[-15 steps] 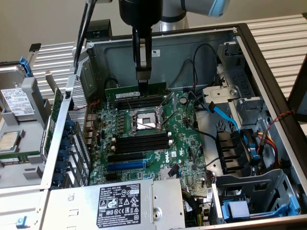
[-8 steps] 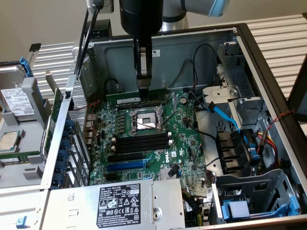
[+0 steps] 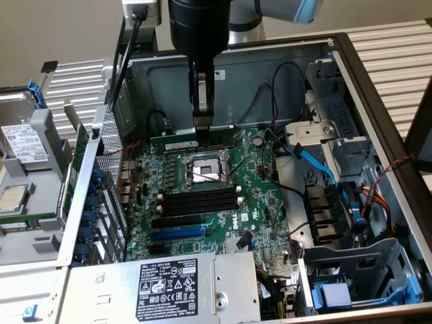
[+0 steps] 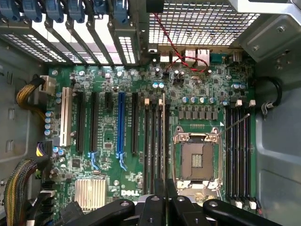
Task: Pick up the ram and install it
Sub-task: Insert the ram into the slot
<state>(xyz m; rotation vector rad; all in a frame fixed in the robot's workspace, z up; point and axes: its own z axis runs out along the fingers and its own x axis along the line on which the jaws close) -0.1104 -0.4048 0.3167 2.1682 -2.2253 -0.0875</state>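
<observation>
The ram (image 3: 177, 143) is a long narrow green stick that hangs level above the motherboard (image 3: 260, 202), with my gripper (image 3: 202, 125) shut on its top edge near the middle. In the wrist view the ram (image 4: 163, 132) shows edge-on as a thin line running out from my gripper (image 4: 164, 190). It lies along the black memory slots (image 4: 155, 141) right beside the CPU socket (image 4: 197, 157). It looks raised off the board and is not seated in a slot. Further black slots (image 4: 239, 150) lie on the socket's other side.
The open CPU socket (image 3: 202, 172) sits mid-board, with black slots (image 3: 199, 201) and a blue expansion slot (image 3: 177, 233) in front of it. The power supply (image 3: 169, 287) fills the front. Blue and black cables (image 3: 317, 162) and a drive cage (image 3: 337, 145) crowd the exterior view's right.
</observation>
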